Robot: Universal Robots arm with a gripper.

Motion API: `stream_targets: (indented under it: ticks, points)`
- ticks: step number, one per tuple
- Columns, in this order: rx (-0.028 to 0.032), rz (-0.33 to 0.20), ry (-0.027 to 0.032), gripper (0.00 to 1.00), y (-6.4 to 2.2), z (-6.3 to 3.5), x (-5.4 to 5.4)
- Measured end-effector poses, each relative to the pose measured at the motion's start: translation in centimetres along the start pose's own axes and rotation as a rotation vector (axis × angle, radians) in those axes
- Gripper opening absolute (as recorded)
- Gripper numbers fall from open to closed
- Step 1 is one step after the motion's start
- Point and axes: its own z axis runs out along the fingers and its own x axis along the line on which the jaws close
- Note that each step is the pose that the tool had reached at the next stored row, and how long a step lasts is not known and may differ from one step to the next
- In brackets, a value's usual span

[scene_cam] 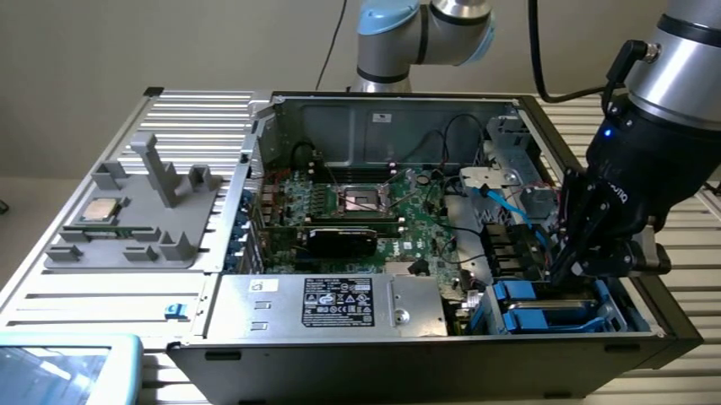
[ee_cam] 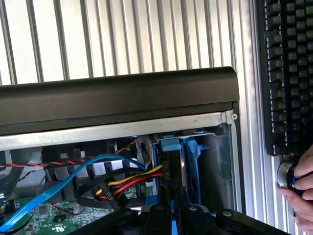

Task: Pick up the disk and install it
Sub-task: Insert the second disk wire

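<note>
My gripper [scene_cam: 572,268] reaches down into the drive bay [scene_cam: 552,312] at the front corner of the open computer case, on the exterior view's right. In the wrist view the gripper [ee_cam: 172,208] is shut on a thin slab seen edge-on, the disk [ee_cam: 172,169]. A blue plastic end piece [ee_cam: 172,145] caps the disk. It stands between the blue walls of the bay [ee_cam: 193,152], close under the case's black rim [ee_cam: 117,93]. The disk's label face is hidden.
The case holds a motherboard [scene_cam: 360,207], a silver box with a black label [scene_cam: 338,302] and loose blue, red and yellow cables [ee_cam: 112,169] beside the bay. A grey fixture with a small chip [scene_cam: 104,208] lies at the left. A keyboard [ee_cam: 288,73] and a person's hand [ee_cam: 301,188] lie beyond the case.
</note>
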Motion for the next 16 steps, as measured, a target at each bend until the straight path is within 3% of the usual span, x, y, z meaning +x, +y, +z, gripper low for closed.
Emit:
stream_targets:
  ticks: [16]
  points:
    - [-0.0001, 0.0, -0.0004, 0.16, 0.04, 0.84, 0.1]
